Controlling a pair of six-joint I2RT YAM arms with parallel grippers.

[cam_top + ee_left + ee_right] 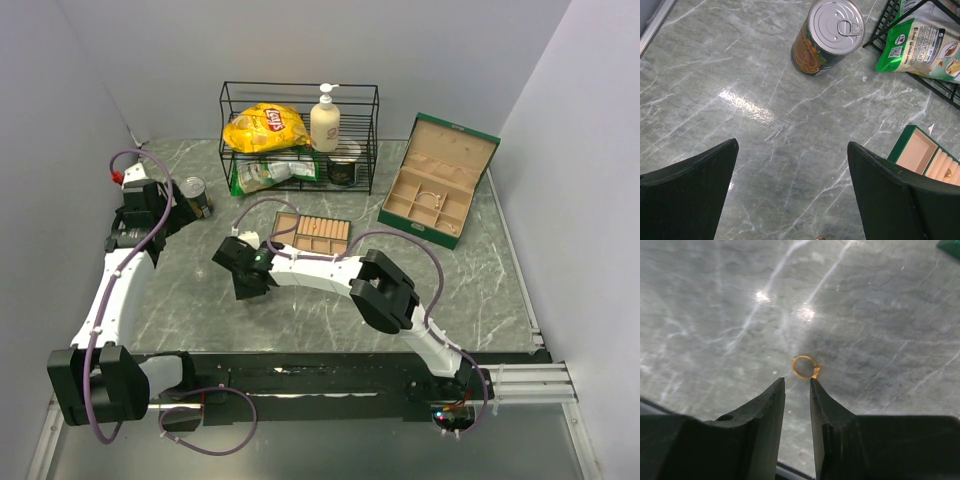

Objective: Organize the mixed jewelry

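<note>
A small gold ring [805, 366] lies on the marble table just beyond my right gripper's [797, 381] tips and touches the right fingertip [814, 383]. The jaws stand a narrow gap apart with nothing between them. In the top view the right gripper [243, 285] hovers low over the table's left-centre. The ring's edge also shows at the bottom of the left wrist view [821, 238]. My left gripper [792, 145] is wide open and empty over bare table at the left [165, 215]. A ring tray [312, 235] and an open green jewelry box [440, 180] sit behind.
A tin can [827, 37] stands near the left gripper [194, 196]. A black wire rack [300, 135] at the back holds a chips bag [265, 127], a lotion bottle [325, 120] and a green snack bag [920, 42]. Walls enclose the table.
</note>
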